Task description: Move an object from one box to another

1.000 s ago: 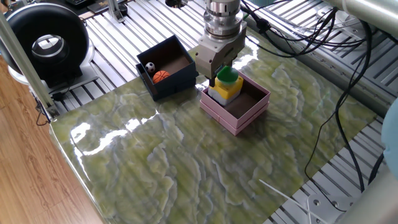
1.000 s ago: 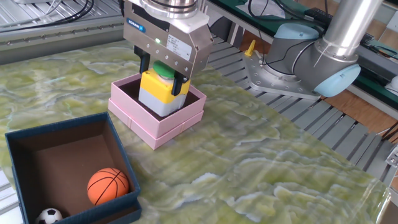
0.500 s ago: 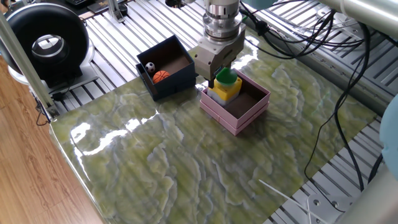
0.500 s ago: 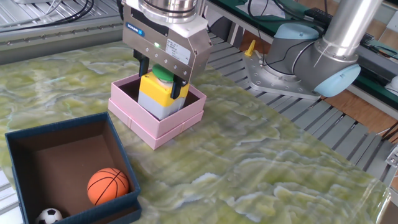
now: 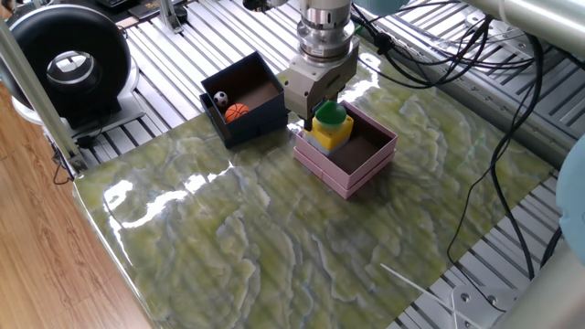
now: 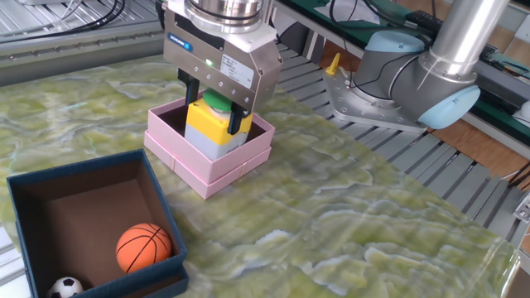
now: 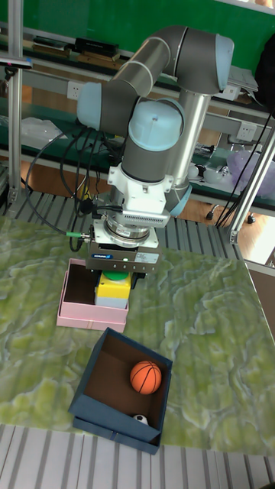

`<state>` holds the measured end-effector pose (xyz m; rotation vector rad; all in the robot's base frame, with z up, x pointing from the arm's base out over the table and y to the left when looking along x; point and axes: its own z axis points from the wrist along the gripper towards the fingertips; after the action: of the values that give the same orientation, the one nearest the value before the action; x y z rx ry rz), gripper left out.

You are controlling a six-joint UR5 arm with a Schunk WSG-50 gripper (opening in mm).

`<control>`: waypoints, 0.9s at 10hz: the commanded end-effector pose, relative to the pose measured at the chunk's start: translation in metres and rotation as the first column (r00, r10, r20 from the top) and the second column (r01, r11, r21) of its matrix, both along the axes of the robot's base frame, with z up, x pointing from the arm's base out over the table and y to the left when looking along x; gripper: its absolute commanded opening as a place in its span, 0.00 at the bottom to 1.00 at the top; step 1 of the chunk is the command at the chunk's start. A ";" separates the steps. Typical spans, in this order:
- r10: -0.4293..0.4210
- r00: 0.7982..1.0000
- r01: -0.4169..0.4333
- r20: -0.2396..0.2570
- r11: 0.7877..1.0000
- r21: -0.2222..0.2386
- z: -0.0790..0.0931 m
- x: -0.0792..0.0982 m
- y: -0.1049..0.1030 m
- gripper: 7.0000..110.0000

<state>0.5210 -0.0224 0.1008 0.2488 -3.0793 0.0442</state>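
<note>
A yellow block with a green cap [image 6: 217, 132] is inside the pale pink box [image 6: 219, 175], held above its dark floor. My gripper [image 6: 215, 106] hangs just above it, closed on it, with one dark finger on each side of the block's top. From the side, the block [image 5: 331, 132] is in the pink box's [image 5: 366, 164] near-left corner under the gripper [image 5: 324, 108]. The navy box [image 5: 258, 123] beside it holds an orange basketball [image 5: 237, 112] and a small soccer ball [image 5: 219, 98]. The tall view shows the gripper [image 7: 114, 273], block [image 7: 113, 292], pink box [image 7: 76, 315] and navy box [image 7: 114, 424].
A black round device [image 5: 69, 64] stands off the mat at the back left. Cables [image 5: 439, 46] trail behind the arm. The marbled green mat [image 5: 274, 247] ends on slatted metal rails [image 5: 512, 247]. The arm's grey base [image 6: 389, 83] sits to the right.
The gripper has hardly moved, and the yellow block is still in the pink box. The fingers still hold its upper part.
</note>
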 end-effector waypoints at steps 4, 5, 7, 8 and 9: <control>-0.020 1.000 0.020 0.005 0.999 0.025 -0.006 0.004 0.005 0.00; -0.020 1.000 0.020 0.005 0.999 0.025 -0.007 0.004 0.004 0.00; -0.020 1.000 0.020 0.005 0.999 0.026 -0.008 0.004 0.004 0.00; -0.022 1.000 0.022 0.005 0.999 0.028 -0.008 0.004 0.004 0.00; -0.022 1.000 0.022 0.005 0.999 0.029 -0.009 0.004 0.004 0.00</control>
<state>0.5237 -0.0205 0.0921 0.2265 -3.0847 0.0208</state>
